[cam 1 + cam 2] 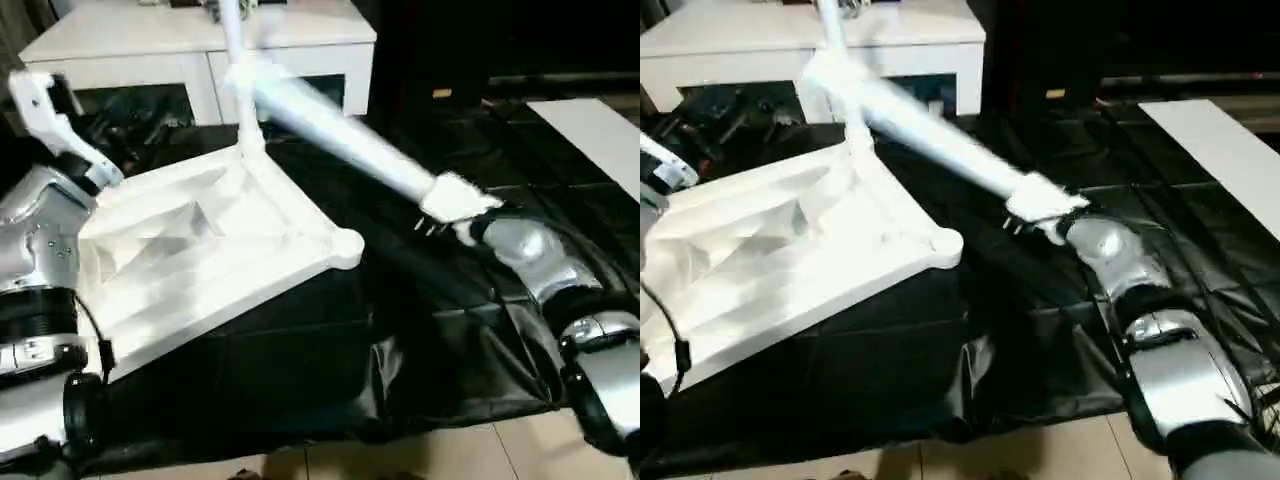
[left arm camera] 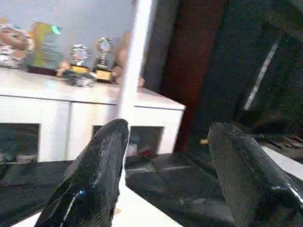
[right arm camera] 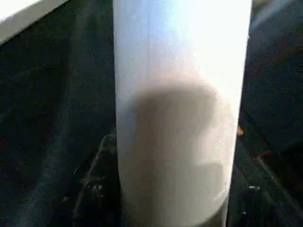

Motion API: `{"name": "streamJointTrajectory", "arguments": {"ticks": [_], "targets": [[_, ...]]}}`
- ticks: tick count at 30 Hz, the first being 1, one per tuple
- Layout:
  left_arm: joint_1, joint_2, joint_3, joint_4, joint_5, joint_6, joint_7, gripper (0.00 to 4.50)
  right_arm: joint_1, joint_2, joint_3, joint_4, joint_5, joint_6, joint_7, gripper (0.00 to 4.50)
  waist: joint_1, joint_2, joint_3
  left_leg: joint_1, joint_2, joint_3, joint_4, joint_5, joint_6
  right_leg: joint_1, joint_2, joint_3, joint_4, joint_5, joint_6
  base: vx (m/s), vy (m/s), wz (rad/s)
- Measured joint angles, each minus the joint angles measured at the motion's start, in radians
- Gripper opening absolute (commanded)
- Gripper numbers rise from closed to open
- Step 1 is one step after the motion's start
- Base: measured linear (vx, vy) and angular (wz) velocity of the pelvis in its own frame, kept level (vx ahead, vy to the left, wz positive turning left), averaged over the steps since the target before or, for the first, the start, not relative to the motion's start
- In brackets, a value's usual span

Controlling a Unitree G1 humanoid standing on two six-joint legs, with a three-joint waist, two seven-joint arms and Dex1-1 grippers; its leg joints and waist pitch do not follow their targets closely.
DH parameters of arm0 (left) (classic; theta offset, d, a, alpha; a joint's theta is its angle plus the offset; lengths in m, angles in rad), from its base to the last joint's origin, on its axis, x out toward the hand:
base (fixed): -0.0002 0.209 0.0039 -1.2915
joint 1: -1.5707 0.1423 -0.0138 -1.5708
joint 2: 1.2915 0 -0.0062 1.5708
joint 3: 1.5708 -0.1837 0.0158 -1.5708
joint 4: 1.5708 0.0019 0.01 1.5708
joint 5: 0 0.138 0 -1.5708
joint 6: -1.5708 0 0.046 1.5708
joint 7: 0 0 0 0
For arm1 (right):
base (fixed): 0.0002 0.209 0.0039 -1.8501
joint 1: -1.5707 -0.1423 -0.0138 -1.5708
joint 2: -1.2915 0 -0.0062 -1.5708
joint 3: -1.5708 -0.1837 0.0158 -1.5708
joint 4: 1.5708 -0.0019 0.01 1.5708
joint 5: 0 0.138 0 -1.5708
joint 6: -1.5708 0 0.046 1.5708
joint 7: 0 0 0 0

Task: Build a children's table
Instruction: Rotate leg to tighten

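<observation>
The white tabletop (image 1: 200, 250) lies upside down and tilted on black sheeting, ribbed underside up, with a round corner socket (image 1: 345, 245) nearest the middle. One white leg (image 1: 235, 60) stands upright in the far corner socket. My right gripper (image 1: 445, 205) is shut on the thick end of a second leg (image 1: 340, 135), which slants up and away toward the upright one, off the table; the held leg (image 3: 180, 118) runs straight out from that wrist. My left gripper (image 2: 169, 127) is open and holds nothing, raised at the tabletop's far left edge and looking toward the upright leg (image 2: 135, 61).
A white glass-door cabinet (image 1: 150, 45) stands right behind the tabletop, with trophies (image 2: 102, 52) on top. A white board (image 1: 600, 140) lies at the far right. Black sheeting (image 1: 420, 330) covers the work surface, and tiled floor (image 1: 450, 455) shows at the near edge.
</observation>
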Motion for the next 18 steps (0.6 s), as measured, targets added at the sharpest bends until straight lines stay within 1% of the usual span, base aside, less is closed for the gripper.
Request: {"name": "streamJointTrajectory", "arguments": {"ticks": [1,2,3,4,5,8,9,12,14,15,17,18], "targets": [[-0.001,-0.006,-0.002,0.0,0.009,-0.001,0.015,3.07,0.0,0.01,-0.024,-0.006,0.033,0.008,0.018,1.84,0.0,0.0,0.0,0.0,0.0,0.0,0.0,0.0,0.0,0.0,0.0,0.0,0.0,0.0,0.0,0.0,0.0,0.0],[-0.001,-0.02,-0.017,0.002,0.029,-0.001,0.034,3.07,0.0,0.033,-0.071,-0.024,0.095,0.03,0.048,1.84,-0.001,0.0,0.0,0.0,0.0,0.0,0.0,0.0,0.0,0.0,0.0,0.0,0.0,0.0,0.0,0.0,0.0,0.0],[-0.001,-0.029,-0.031,0.007,0.039,-0.001,0.044,3.07,0.0,0.049,-0.097,-0.037,0.132,0.044,0.066,1.84,0.001,0.0,0.0,0.0,0.0,0.0,0.0,0.0,0.0,0.0,0.0,0.0,0.0,0.0,0.0,0.0,0.0,0.0],[0.002,-0.042,-0.053,0.003,0.052,0.002,0.055,3.07,0.0,0.066,-0.124,-0.056,0.173,0.073,0.088,1.84,0.003,-0.003,0.0,0.001,0.0,0.0,0.0,0.0,0.0,0.0,0.0,0.0,0.0,0.0,0.0,0.0,0.0,0.0],[0.012,-0.062,-0.09,-0.021,0.073,0.003,0.058,3.07,0.0,0.091,-0.167,-0.087,0.24,0.134,0.112,1.84,0.008,-0.004,0.001,0.0,0.001,0.0,0.0,0.0,0.0,0.0,0.0,0.0,0.0,0.0,0.0,0.0,0.0,0.0],[0.065,-0.094,-0.205,-0.09,0.115,0.006,0.029,3.07,0.0,0.126,-0.245,-0.166,0.372,0.275,0.177,1.84,0.023,-0.005,0.001,0.0,0.003,0.001,0.0,0.002,0.003,0.0,0.0,0.0,0.0,0.0,0.0,0.0,0.0,0.0],[0.081,-0.099,-0.232,-0.111,0.126,0.006,0.021,3.07,0.0,0.133,-0.262,-0.188,0.409,0.316,0.2,1.84,0.026,-0.005,0.001,-0.001,0.003,0.001,0.0,0.003,0.004,-0.001,0.0,0.0,-0.001,0.0,0.0,0.0,0.0,0.0],[0.105,-0.115,-0.289,-0.167,0.143,0.026,0.0,3.07,0.001,0.137,-0.295,-0.238,0.486,0.421,0.267,1.84,0.045,-0.009,0.002,-0.002,0.005,0.002,0.0,0.004,0.006,-0.002,0.0,0.0,0.0,0.0,0.0,0.0,0.0,0.0],[0.11,-0.133,-0.318,-0.221,0.142,0.052,-0.02,3.35,0.007,0.141,-0.299,-0.268,0.521,0.499,0.321,1.84,0.053,-0.011,0.002,-0.001,0.006,0.003,0.0,0.003,0.004,-0.002,0.0,-0.001,0.0,0.0,0.0,0.0,0.0,0.0],[0.11,-0.139,-0.326,-0.238,0.141,0.063,-0.022,3.35,0.01,0.148,-0.299,-0.278,0.53,0.525,0.339,1.84,0.055,-0.011,0.002,-0.001,0.006,0.004,0.0,0.003,0.004,-0.002,0.0,-0.001,0.0,0.0,0.0,0.0,0.0,0.0],[0.11,-0.15,-0.343,-0.271,0.12,0.121,-0.023,3.45,0.035,0.16,-0.294,-0.321,0.558,0.595,0.396,1.84,0.06,-0.011,0.002,0.0,0.007,0.005,0.0,0.003,0.004,-0.001,0.0,0.0,0.0,0.0,0.0,0.0,0.0,0.0],[0.11,-0.153,-0.349,-0.282,0.11,0.142,-0.023,3.68,0.047,0.165,-0.294,-0.335,0.566,0.623,0.415,1.84,0.062,-0.011,0.002,-0.001,0.007,0.005,0.0,0.003,0.004,-0.001,0.0,0.0,0.0,0.0,0.0,0.0,0.0,0.0]]}}
